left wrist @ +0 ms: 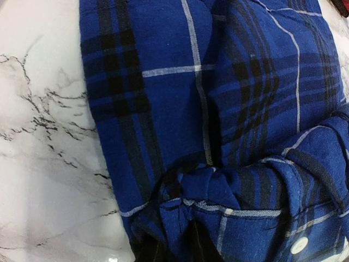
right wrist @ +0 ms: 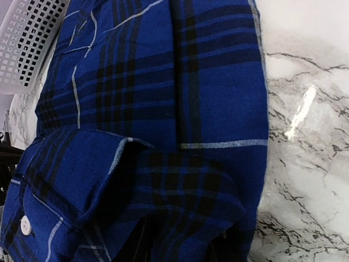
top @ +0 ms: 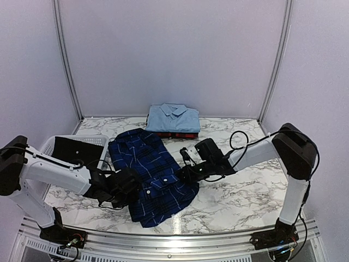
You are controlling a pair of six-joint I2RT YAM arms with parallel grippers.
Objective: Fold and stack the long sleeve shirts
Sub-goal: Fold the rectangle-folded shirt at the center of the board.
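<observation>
A navy blue plaid shirt (top: 150,174) lies partly folded in the middle of the marble table, its sides turned in. My left gripper (top: 126,188) is at the shirt's left edge, and my right gripper (top: 188,173) is at its right edge. Both wrist views are filled with the plaid cloth (left wrist: 218,109) (right wrist: 180,98), which bunches over the jaws and hides the fingers. I cannot tell whether either gripper still pinches the cloth. At the back, a folded light blue shirt (top: 173,118) rests on a folded red-and-black plaid shirt (top: 174,134).
A white slotted basket (top: 76,143) (right wrist: 27,43) stands at the left, touching the navy shirt's upper left. Bare marble (top: 245,191) lies to the right of the shirt. Grey walls close in the back and both sides.
</observation>
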